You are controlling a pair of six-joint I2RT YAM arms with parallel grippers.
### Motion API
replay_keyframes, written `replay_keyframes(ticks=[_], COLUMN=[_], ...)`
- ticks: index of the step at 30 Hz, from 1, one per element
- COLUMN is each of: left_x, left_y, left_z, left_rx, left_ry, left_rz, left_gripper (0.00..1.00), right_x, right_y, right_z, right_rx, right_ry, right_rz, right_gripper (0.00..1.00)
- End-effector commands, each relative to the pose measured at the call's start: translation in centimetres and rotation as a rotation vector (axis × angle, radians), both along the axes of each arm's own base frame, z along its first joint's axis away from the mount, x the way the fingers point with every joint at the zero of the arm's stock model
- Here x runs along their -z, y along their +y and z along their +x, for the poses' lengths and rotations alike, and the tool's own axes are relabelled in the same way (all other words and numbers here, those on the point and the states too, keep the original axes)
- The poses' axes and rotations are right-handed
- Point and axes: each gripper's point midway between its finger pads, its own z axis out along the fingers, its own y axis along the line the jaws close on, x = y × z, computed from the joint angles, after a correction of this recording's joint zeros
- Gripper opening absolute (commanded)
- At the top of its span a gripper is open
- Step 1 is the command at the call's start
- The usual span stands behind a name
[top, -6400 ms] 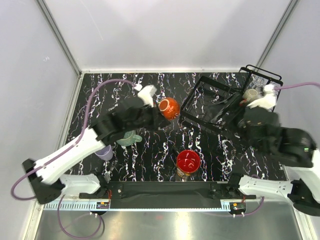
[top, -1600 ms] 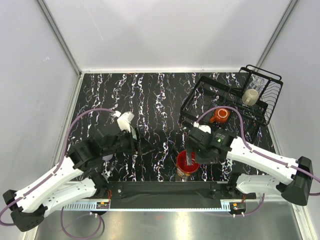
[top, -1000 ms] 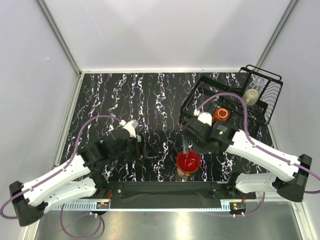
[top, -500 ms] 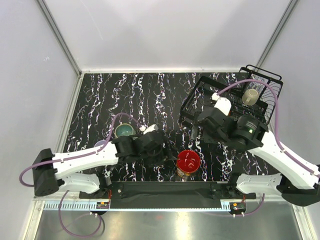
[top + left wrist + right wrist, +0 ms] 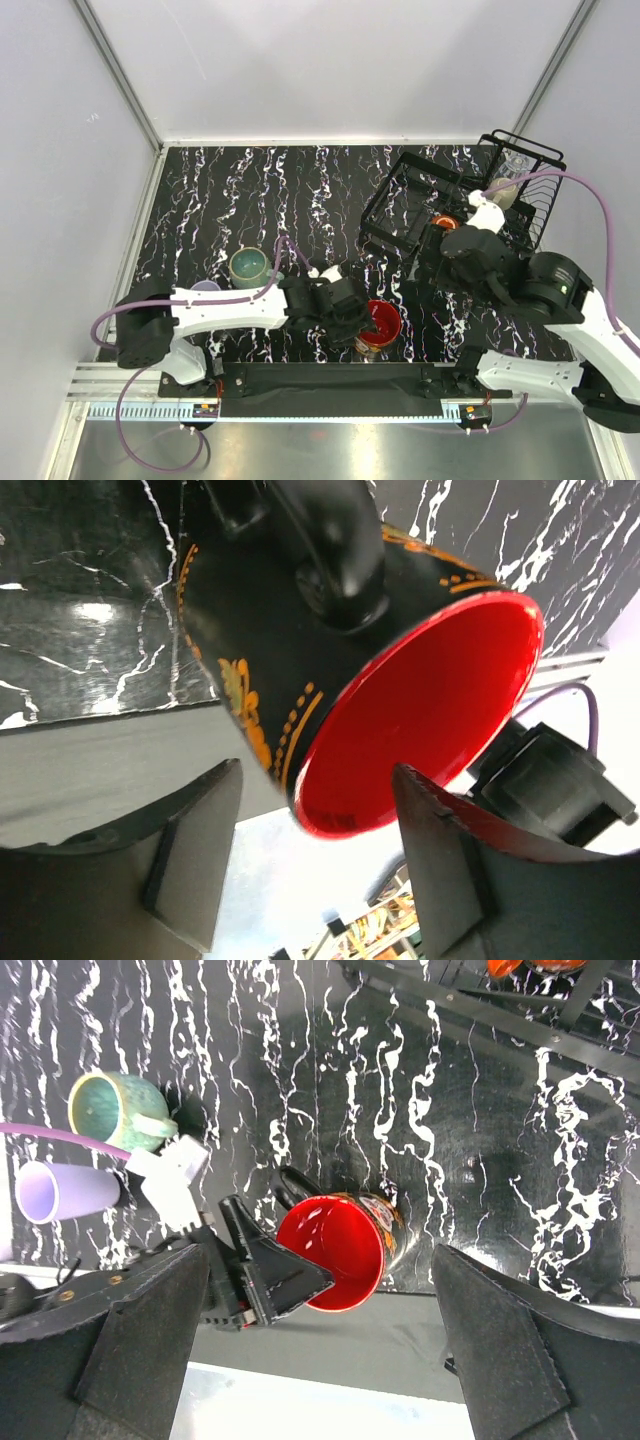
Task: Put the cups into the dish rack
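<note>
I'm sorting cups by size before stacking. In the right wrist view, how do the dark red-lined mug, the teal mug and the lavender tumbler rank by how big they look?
1. dark red-lined mug, clearly the largest.
2 and 3. teal mug and lavender tumbler look about alike, so I would not rank them.

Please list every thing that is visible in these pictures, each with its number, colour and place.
dish rack: 1, black wire, far right of table
orange mug: 1, orange, in rack, partly hidden
beige mug: 1, beige, rack's raised end
clear glass: 1, clear, rack's raised end
dark mug: 1, black, red inside, table's near edge
teal mug: 1, teal, left of centre
lavender tumbler: 1, lavender, beside teal mug
table: 1, black, white veins
left pincer: 1, open, at dark mug's rim
right pincer: 1, open, empty, above table
</note>
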Motion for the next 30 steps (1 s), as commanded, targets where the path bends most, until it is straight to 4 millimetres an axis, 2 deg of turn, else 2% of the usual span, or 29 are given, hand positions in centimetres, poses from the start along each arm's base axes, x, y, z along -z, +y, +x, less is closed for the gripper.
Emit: replay_keyframes(ticks=[1,6,12,17,19,23,26,27,30], left_x=[-1.5,0.2,1.1,1.5,1.3,0.2,-1.5,-2.6,-3.8], left_y=[-1.8,-2.2,-0.5,1.2,2.1,3.8,5.0,5.4,6.8], left_z=[1.1,0.8,1.3,1.8,2.0,3.9,5.4,5.7,6.4], left_rx=[-0.046,-0.021,-0.014,0.018,0.064,0.13,0.177,0.179,0.231], left_ry=[-0.025,-0.003,-0.044,-0.099,-0.139,-0.296,-0.447,-0.49,-0.595], left_rz=[-0.039,-0.002,0.078,0.158,0.203,0.282,0.303,0.288,0.306], left_gripper=[0.61,0.31,0.25,0.0,0.0,0.0,0.0,0.0,0.0], right_x=[2.0,2.4,3.3,3.6,3.5,3.5,3.6,3.6,4.0], right_y=[-3.5,-2.9,-1.5,-0.4,0.3,1.5,2.5,3.0,3.7], right_z=[-1.2,-1.3,-0.9,-0.6,-0.5,-0.4,-0.4,-0.4,-0.4], right_rx=[0.052,0.031,-0.004,-0.021,-0.037,-0.061,-0.084,-0.095,-0.111], right_ry=[0.053,0.074,0.094,0.102,0.103,0.11,0.116,0.118,0.13], right_rz=[-0.13,-0.134,-0.144,-0.138,-0.122,-0.087,-0.059,-0.04,-0.029], right_gripper=[1.0,1.0,1.0,1.0,1.0,1.0,1.0,1.0,1.0])
